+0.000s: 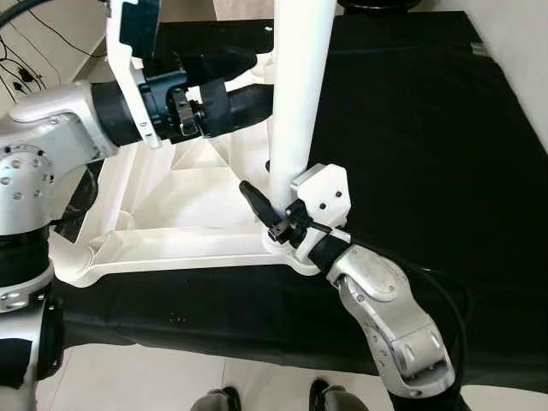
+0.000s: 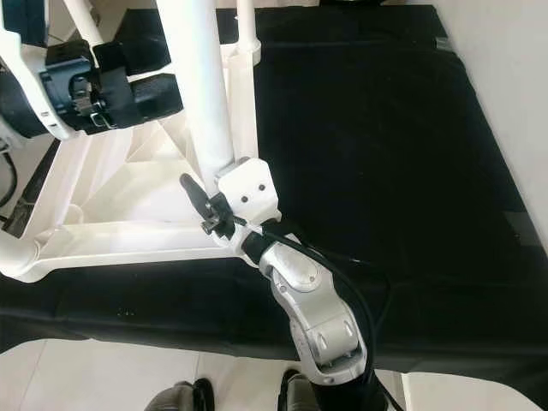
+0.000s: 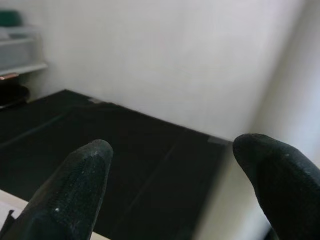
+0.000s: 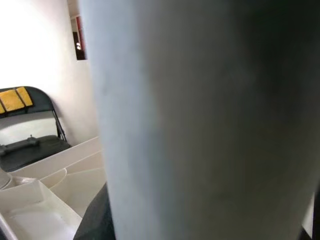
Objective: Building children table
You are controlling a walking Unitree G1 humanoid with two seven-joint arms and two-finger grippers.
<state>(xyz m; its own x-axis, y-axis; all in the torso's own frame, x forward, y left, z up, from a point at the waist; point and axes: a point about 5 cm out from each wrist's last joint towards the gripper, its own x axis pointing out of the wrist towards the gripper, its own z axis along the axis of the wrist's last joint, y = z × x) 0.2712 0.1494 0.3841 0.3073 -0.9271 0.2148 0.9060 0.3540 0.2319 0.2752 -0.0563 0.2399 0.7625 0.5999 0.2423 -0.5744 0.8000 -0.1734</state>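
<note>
In the left eye view, a white plastic children's table top (image 1: 171, 231) is lying upside down on a black surface (image 1: 411, 128), its ribbed underside facing up. A white table leg (image 1: 295, 94) is upright above the socket at the near corner of the top. The right gripper (image 1: 272, 208) is reaching in low at the base of that leg; one black finger is showing on the leg's left side and the rest is hidden behind the leg and the white wrist housing, so the fingers are sitting around the leg, though I cannot tell whether they are pressing on it. The left gripper (image 1: 235, 81) is coming in from the left, higher up, with its black fingers pointing toward the leg's upper part; whether they are touching it is unclear.

In the right eye view, the same leg (image 2: 201, 86) is upright above the corner socket, and a second thin white leg (image 2: 246, 26) is standing at the far corner. A person's two feet (image 2: 235, 396) are showing at the lower edge on a pale floor (image 2: 86, 377).

In the left wrist view, the two black fingertips (image 3: 75, 195) are standing well apart with nothing between them, above the black surface and a white wall (image 3: 165, 60).

In the right wrist view, the white leg (image 4: 200, 120) is sitting very close and blurred. Beside it, the ribbed table top (image 4: 45, 200) and a dark folding chair (image 4: 30, 125) by the wall are showing.
</note>
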